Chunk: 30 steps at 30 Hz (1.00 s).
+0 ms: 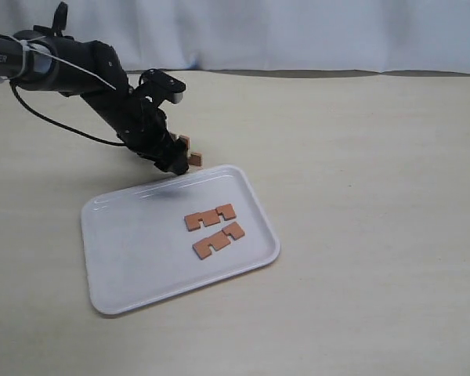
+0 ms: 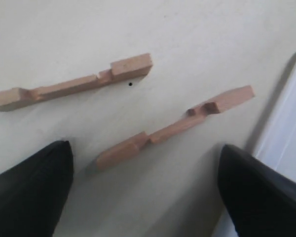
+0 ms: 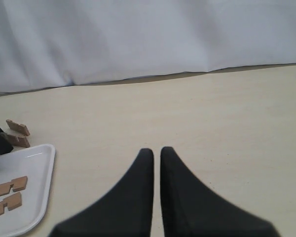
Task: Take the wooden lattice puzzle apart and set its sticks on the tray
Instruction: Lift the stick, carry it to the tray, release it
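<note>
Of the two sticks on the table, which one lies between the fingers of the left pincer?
The stick nearer the tray: it sits between the left pincer's open fingers; the other stick lies beyond them.

Pale beige tabletop (image 1: 376, 196) spanning all three views. Behind its far edge, a white cloth backdrop (image 1: 298, 31) hanging in soft folds. On the tabletop, one tiny dark speck (image 2: 130, 84).

Reddish-brown notched wood sticks (image 1: 210, 217), plain white rect. plastic tray (image 1: 133, 251), pale beige bench (image 1: 360, 196), black left claw (image 1: 178, 162), black right claw (image 3: 157, 150).
</note>
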Tool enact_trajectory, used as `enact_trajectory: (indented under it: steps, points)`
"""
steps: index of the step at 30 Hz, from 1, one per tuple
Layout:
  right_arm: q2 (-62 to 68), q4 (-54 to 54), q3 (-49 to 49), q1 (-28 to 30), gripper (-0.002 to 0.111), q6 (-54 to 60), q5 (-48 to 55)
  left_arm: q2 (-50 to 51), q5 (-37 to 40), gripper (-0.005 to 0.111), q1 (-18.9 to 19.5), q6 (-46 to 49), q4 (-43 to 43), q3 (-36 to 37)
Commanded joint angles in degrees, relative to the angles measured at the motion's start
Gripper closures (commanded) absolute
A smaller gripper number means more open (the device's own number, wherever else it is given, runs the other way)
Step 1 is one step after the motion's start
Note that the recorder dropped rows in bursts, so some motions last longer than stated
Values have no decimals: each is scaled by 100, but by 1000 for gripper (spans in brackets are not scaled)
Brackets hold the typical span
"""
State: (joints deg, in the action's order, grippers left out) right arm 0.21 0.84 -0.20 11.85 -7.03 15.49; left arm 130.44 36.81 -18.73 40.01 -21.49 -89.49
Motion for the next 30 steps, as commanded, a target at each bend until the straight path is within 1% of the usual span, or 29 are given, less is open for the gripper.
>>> enact_trajectory:
  steps: [1, 5, 13, 15, 20, 24, 26, 30]
  points:
    - [-21, -5, 20, -4, 104, -1, -57, 35, 34, 30, -105, 501, -207, 11]
    - [-21, -5, 20, -4, 104, -1, -57, 35, -70, 30, -188, 789, -341, 11]
    - [-21, -5, 20, -4, 104, -1, -57, 35, -293, 31, -269, 787, -341, 11]
    - [-21, -5, 20, -4, 104, -1, -57, 35, -293, 38, -269, 787, -341, 11]
    - [-21, -5, 20, -4, 104, -1, -57, 35, -253, 70, -269, 787, -408, 11]
    - [-21, -5, 20, -4, 104, -1, -57, 35, -23, 96, -269, 787, -469, 11]
    - [-21, -5, 20, -4, 104, -1, -57, 35, 61, 105, -269, 787, -469, 11]
    - [-21, -5, 20, -4, 104, -1, -57, -5, 173, 107, -269, 790, -469, 11]
